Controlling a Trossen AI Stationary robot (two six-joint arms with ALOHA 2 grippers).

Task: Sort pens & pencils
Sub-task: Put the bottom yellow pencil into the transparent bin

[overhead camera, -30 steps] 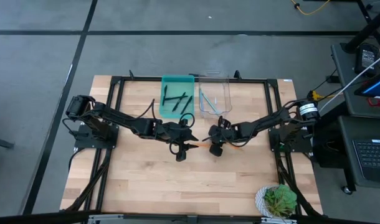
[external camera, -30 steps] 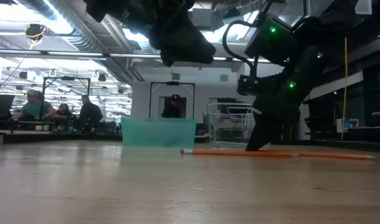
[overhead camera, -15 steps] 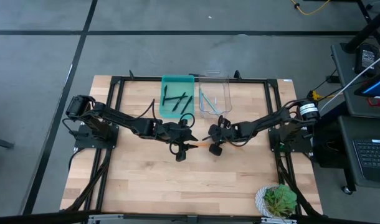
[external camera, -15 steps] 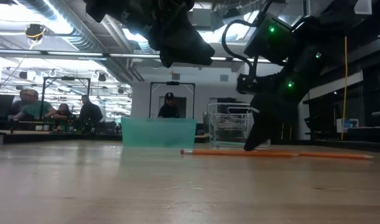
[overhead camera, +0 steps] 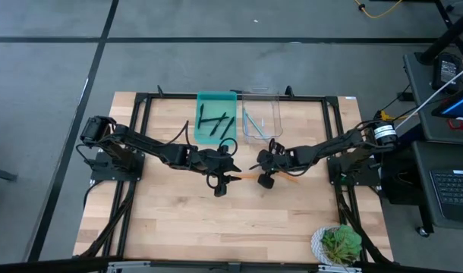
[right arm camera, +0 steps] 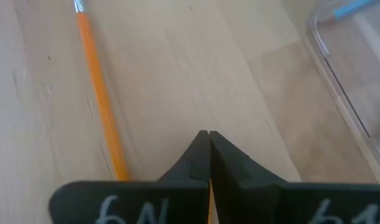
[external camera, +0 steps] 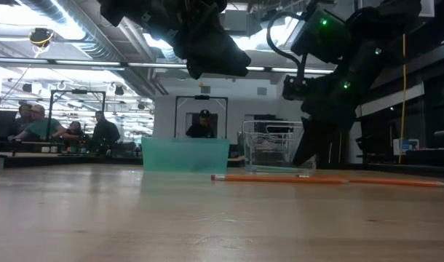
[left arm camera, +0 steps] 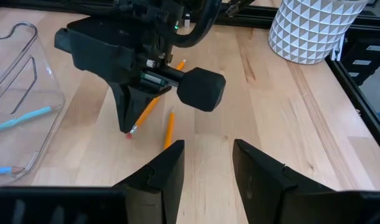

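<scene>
Since the earlier frame the right claw has closed and lifted slightly at frame centre; its fingers now meet above 1 orange pencil, only a sliver showing between them. A 2nd orange pencil lies flat on the table just beside it. Left claw hovers near, left of centre, fingers apart, holding nothing. Black pens sit in the teal tray, upper middle; light-blue pencils in the clear bin beside it.
</scene>
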